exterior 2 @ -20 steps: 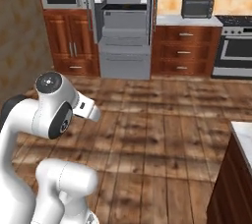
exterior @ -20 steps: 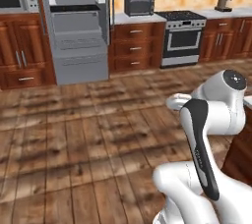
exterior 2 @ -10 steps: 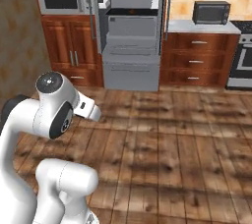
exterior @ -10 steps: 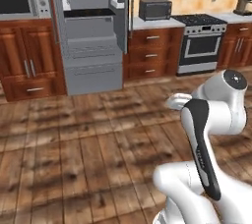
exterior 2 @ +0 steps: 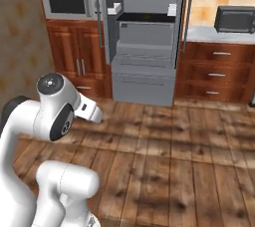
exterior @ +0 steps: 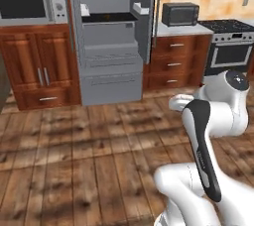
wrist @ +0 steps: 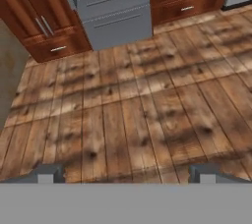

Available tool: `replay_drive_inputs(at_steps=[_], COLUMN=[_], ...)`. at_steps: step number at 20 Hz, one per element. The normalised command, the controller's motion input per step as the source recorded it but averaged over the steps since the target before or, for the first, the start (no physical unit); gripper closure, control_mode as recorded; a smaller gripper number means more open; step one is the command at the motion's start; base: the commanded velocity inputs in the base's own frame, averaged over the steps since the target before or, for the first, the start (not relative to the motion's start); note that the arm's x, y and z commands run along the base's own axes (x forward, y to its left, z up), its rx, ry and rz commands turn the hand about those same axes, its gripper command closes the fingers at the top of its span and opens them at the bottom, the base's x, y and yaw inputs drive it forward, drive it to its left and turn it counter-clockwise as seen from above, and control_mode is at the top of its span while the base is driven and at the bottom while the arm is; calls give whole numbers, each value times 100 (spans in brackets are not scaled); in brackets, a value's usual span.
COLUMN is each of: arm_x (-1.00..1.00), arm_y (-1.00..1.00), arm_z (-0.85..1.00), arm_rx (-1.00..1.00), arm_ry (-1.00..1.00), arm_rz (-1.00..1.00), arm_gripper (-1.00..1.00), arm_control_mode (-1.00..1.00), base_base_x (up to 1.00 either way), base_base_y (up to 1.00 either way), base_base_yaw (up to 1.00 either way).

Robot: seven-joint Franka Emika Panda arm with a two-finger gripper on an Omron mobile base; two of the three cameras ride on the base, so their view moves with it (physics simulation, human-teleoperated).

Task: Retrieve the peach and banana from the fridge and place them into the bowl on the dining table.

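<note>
The grey fridge [exterior: 111,41] stands ahead with both upper doors swung open, showing black shelves and white door bins [exterior: 141,8]; its lower drawers [wrist: 110,7] are closed. It also stands at the middle back of the right base view, fridge [exterior 2: 144,47]. My gripper [wrist: 125,174] is open and empty, well above the wooden floor and a good distance short of the fridge. The arm is folded close to the base. I cannot make out any fruit on the shelves from here. The peach, banana, bowl and dining table are out of view.
A built-in microwave [exterior: 30,4] sits left of the fridge over wood cabinets [exterior: 39,71]. To the right are a drawer cabinet [exterior: 173,64], a black countertop microwave [exterior: 179,13] and a stove [exterior: 230,46]. Open wood floor [exterior: 89,141] lies between me and the fridge.
The base has moved: the whole kitchen has shifted right in both base views and the fridge looks larger and more centred. The arm's pose and the open gripper are unchanged.
</note>
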Motion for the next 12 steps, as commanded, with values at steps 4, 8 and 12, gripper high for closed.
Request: replay_drive_inputs(at_steps=[4, 8, 12], arm_x=[0, 0, 0], arm_y=[0, 0, 0], arm_z=[0, 0, 0], arm_rx=[0, 0, 0], arm_ry=[0, 0, 0], arm_rz=[0, 0, 0], arm_gripper=[-100, -100, -100], arm_control_mode=[100, 100, 100], base_base_x=[59, 26, 49], base_base_y=[0, 0, -4], base_base_yaw=[17, 5, 0])
